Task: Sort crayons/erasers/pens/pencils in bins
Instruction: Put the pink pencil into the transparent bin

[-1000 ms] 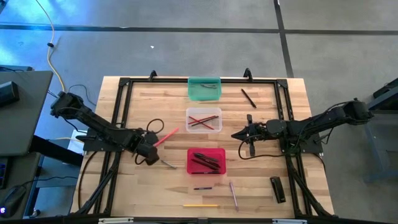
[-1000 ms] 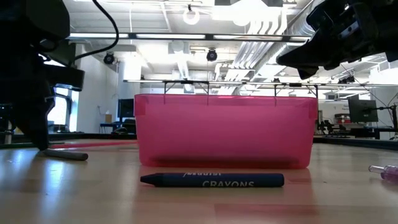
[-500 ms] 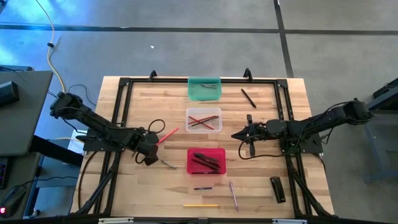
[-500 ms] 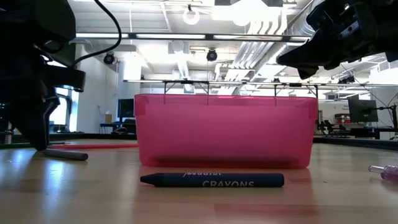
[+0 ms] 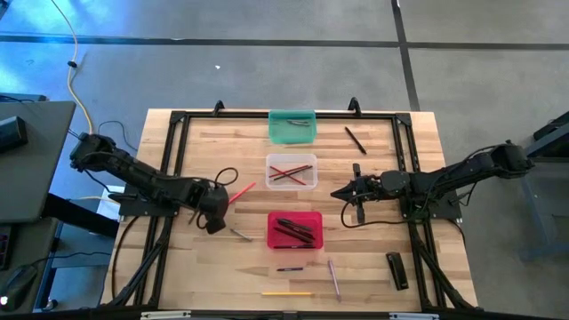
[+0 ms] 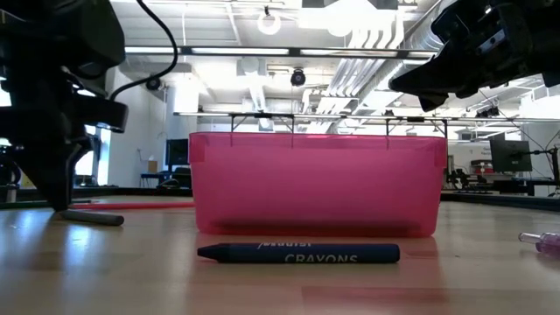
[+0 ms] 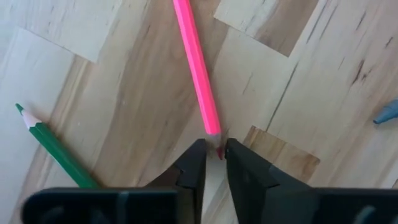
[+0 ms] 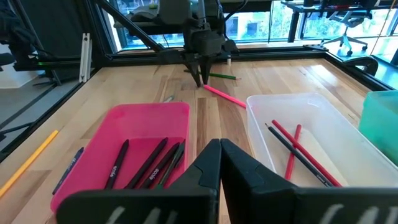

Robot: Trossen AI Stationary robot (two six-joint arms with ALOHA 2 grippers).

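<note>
A pink pencil (image 5: 238, 193) lies flat on the table, left of the clear tub (image 5: 292, 171). My left gripper (image 7: 216, 152) points down at the pencil's near, sharpened end. Its fingers are a narrow gap apart, one on each side of the tip. It also shows in the right wrist view (image 8: 200, 78). A green pencil (image 7: 56, 149) lies beside it. My right gripper (image 8: 219, 149) is shut and empty, above the table right of the clear tub. The teal tub (image 5: 292, 126) stands at the far side. The red tub (image 5: 294, 229), at the near side, holds dark sticks. My left gripper's fingers (image 7: 196, 158) come from above, pointing down, and stand on either side of the pink pencil's sharpened tip (image 7: 219, 151). I cannot tell whether they touch it. The pencil lies flat on the table.
The clear tub holds red pencils. A grey crayon (image 5: 240, 234) lies near my left gripper and a blue crayon (image 6: 297, 254) in front of the red tub. A yellow pencil (image 5: 286, 292) and a pink pen (image 5: 334, 278) lie near the front edge, a black pen (image 5: 356, 140) at the far right.
My left gripper has gone a little toward the table's far right, toward the pink pencil's near end. The pencil has stayed where it was.
</note>
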